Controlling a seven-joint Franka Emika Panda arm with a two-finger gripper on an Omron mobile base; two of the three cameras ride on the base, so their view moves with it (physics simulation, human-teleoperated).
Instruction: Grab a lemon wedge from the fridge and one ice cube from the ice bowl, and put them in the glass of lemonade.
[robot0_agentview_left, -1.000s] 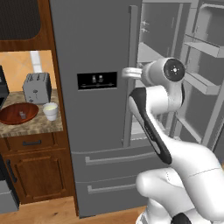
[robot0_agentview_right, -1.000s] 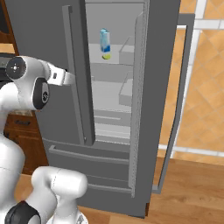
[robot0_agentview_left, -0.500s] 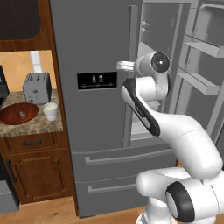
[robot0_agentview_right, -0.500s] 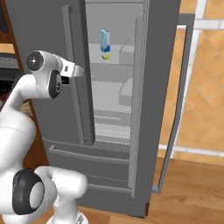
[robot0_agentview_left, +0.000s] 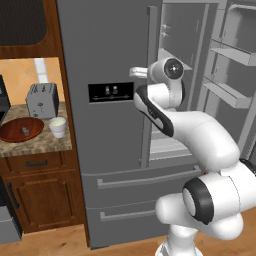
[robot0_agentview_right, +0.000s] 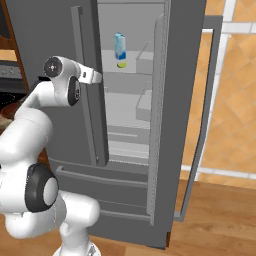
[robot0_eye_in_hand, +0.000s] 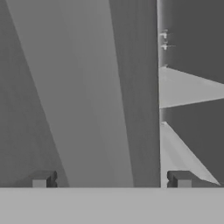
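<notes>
One lemon wedge is seen on an upper shelf inside the fridge, just in front of a single light-blue carton and touching or almost touching it. The right fridge door is swung open to the right, while the left door with the black dispenser panel is shut. The hand is held wide open with nothing between its fingertips, level with the dispenser and pointed at the edge of the closed left door; the wedge lies farther right and deeper in.

The wedge is judged to be very light, soft and probably slippery, so a gentle pinch across its two flat cut faces is likely called for, with care taken not to knock the carton over.

On the tabletop at far left, one reddish-brown ice bowl is counted, with what looks like one ice cube in it, though it is too small for a sure count. One glass of lemonade stands just right of the bowl, and one grey toaster behind them. The cube is expected to be hard, slick and light.
</notes>
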